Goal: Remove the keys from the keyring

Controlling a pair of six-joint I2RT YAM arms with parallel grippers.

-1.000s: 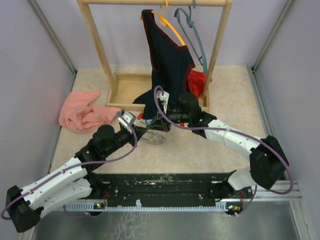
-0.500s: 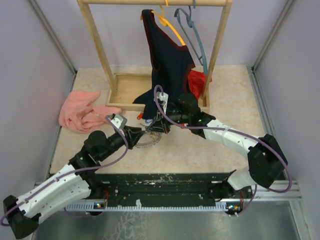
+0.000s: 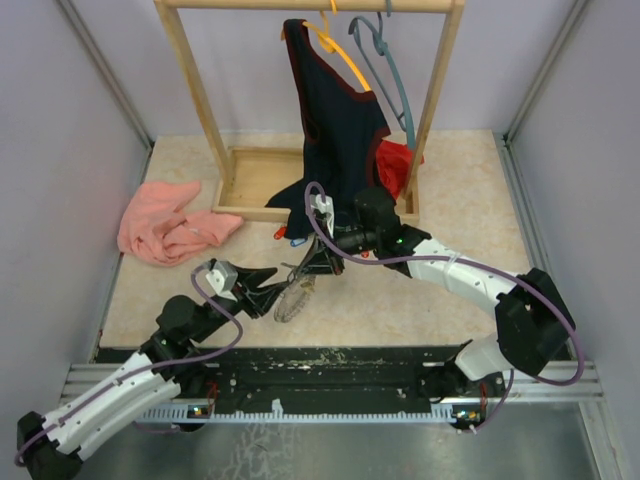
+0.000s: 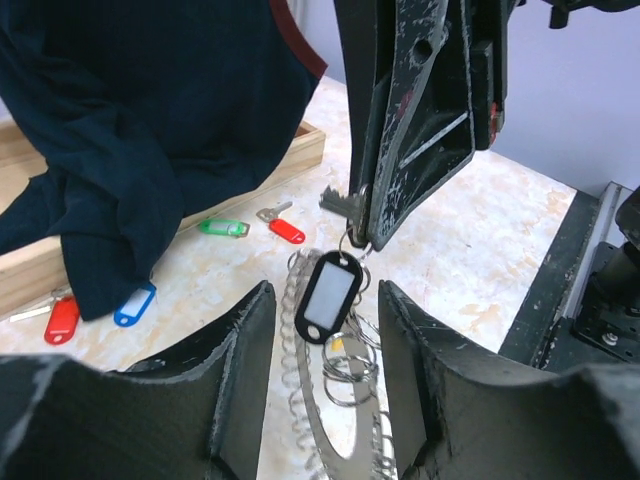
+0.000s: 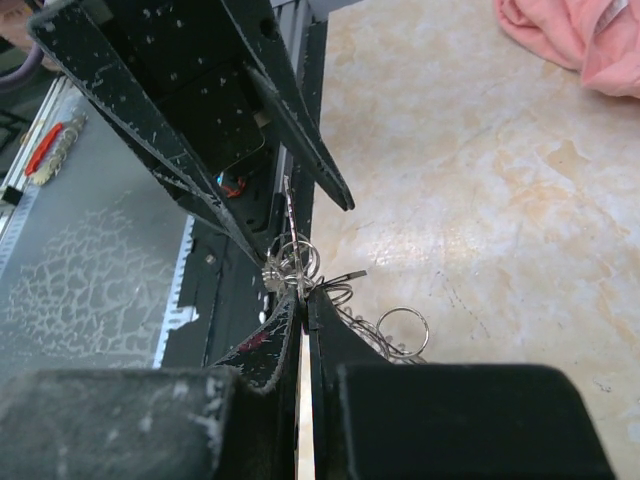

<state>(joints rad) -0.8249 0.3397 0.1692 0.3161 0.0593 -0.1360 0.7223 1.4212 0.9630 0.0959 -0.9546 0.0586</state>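
Right gripper [image 4: 365,232] is clenched on the keyring [image 4: 296,390] at its top. You'll see your left gripper [image 3: 272,298] spread, flanking it.

We log the left gripper [image 3: 270,293] drawn back toward its base, jaws now parted where they were closed. We see the keyring [image 3: 292,297], already hanging before, now swung round under the right gripper [image 3: 318,262].
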